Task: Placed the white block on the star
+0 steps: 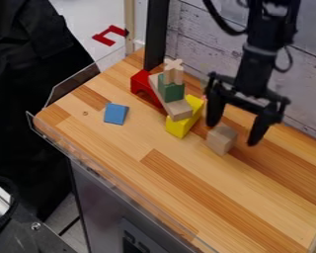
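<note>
Well, blue block [116,113]: flat on the wooden counter [121,143], apart from the stack; I'd count it out of my way.
Red arch [142,83]: under the far end of the plank [176,109], holding it up.
Green block [171,91]: standing on the plank, upright as far as I can tell.
Star [174,64]: the small pointed wooden piece on top of the green block, so my target is the highest and probably the shakiest part of the stack.
Yellow block [183,123]: under the plank's near end, between my load and the rest; I judge it the first thing a low sideways move would knock.
White block [221,139]: really plain pale wood, on the counter just right of the yellow block; near to a cube, so I read no sure long axis.
Gripper [232,133]: fingers apart, hanging over the white block with one fingertip to either side of it in the view. Whether they are low enough to grip, I cannot tell. My next move, I judge, is to settle and close, then lift straight up above star height before swinging left.
Wall [305,84]: behind the arm at the counter's back edge, so I'd keep from drifting that way.
</note>
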### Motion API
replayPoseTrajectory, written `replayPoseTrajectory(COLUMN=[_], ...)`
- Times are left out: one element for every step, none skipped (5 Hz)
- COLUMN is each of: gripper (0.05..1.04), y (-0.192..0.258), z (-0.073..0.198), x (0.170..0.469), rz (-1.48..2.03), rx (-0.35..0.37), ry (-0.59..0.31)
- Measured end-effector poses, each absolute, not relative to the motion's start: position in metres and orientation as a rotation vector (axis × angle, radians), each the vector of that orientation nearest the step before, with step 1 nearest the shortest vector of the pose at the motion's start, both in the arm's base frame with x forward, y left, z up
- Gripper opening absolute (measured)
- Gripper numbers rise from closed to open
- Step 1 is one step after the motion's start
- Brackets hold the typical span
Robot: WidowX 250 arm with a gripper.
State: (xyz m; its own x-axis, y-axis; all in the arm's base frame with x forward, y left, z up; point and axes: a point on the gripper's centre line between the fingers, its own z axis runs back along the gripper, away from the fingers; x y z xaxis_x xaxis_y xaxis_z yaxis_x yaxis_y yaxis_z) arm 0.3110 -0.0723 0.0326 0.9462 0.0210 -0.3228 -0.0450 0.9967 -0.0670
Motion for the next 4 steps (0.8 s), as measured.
replayPoseTrajectory(gripper=[0.999,0.999,0.999,0.999], y=[-0.0703,-0.0689,-0.0678,-0.0663], z=[0.0320,0.0281,0.0284,0.0302], x=[0.3105,0.3122,0.3126,0.3151], rz=[0.043,0.053,0.062,0.056], rx=[-0.063,-0.052,-0.047,-0.041], ry=[0.334,0.343,0.342,0.335])
